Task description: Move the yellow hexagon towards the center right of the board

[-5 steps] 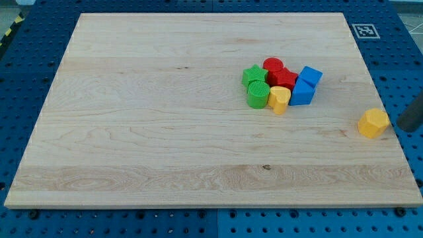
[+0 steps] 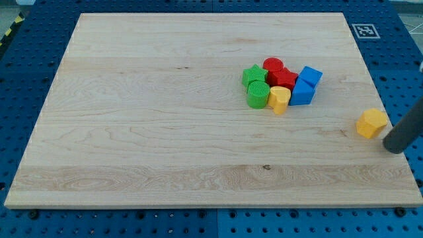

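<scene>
Near the view's right edge of the table (image 2: pixel 132 132), the yellow hexagon (image 2: pixel 372 123) sits alone, well apart from the cluster of red, green, blue and yellow blocks (image 2: pixel 283 86). The arm carries no hand, only a rod whose tip (image 2: pixel 394 147) rests just beside the hexagon, to its lower right. The hexagon looks light, stiff and ready to slide on smooth wood; a push square against a flat side should keep it from spinning.
</scene>
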